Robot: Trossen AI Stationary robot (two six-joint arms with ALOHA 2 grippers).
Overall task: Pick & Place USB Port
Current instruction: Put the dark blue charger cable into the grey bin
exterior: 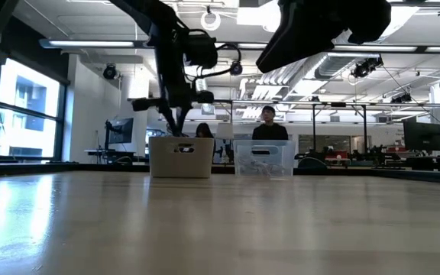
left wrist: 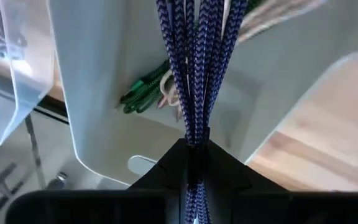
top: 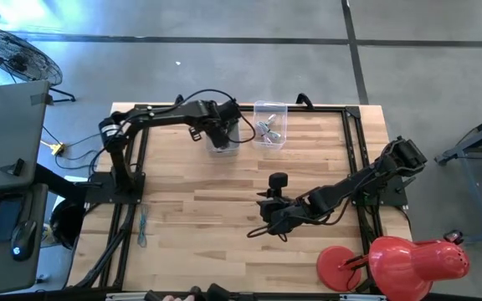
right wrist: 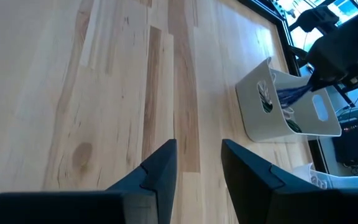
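Note:
A bundle of blue braided USB cable (left wrist: 194, 68) hangs from my left gripper (left wrist: 194, 148) into a white bin (left wrist: 98, 93) that also holds green and beige cables (left wrist: 146, 93). In the high view the left gripper (top: 218, 134) is over that bin (top: 222, 144) near the table's far edge; in the low view it is just above the bin (exterior: 180, 156). My right gripper (right wrist: 197, 155) is open and empty, hovering over bare wood at mid-table (top: 264, 224), with the white bin (right wrist: 284, 109) farther off in its wrist view. My left gripper is shut on the blue braided cable, several strands side by side pinched between the two fingers (left wrist: 173, 163). The fingers come from above, pointing down into the bin. The strands (left wrist: 197, 118) run straight down from the hold and look taut; their lower ends are out of frame.
A clear plastic bin (top: 269, 124) with bundled pale cables stands just right of the white bin (exterior: 264, 158). A red lamp (top: 408, 261) sits at the table's near right corner. A person (exterior: 269, 126) stands beyond the far edge. The wood between the arms is bare.

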